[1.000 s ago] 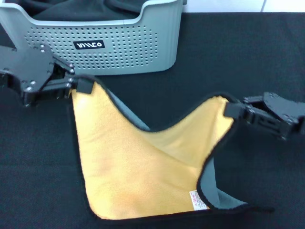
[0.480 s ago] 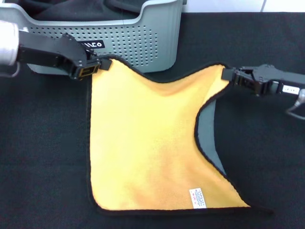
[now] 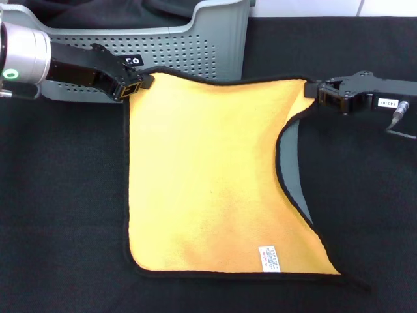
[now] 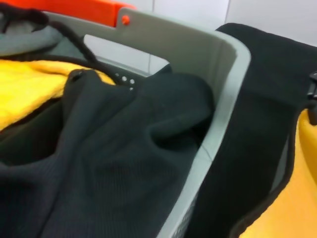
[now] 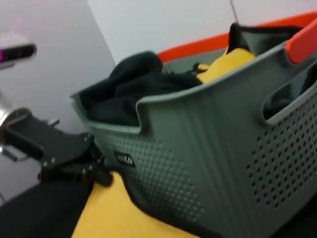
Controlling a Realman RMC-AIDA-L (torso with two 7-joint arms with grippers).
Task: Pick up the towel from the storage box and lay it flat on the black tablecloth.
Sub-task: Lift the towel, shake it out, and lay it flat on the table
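Note:
The towel (image 3: 208, 169) lies yellow face up on the black tablecloth (image 3: 58, 215), just in front of the storage box (image 3: 195, 52). Its white label (image 3: 270, 258) is near the front right corner. Its right edge is folded over and shows the grey face (image 3: 294, 173). My left gripper (image 3: 135, 83) is shut on the far left corner, close to the box wall. My right gripper (image 3: 311, 90) is shut on the far right corner. The far edge is pulled straight between them. The right wrist view shows the left gripper (image 5: 94, 171) on the towel (image 5: 109, 213).
The storage box (image 5: 208, 148) still holds a dark grey-black cloth (image 4: 124, 163) and another yellow piece (image 4: 29, 84). The box rim (image 4: 218, 54) stands right beside the left gripper. The tablecloth stretches wide to the left and right of the towel.
Both grippers have moved away from me toward the box. The sagging far edge has been pulled straight, and the towel now lies nearly flat.

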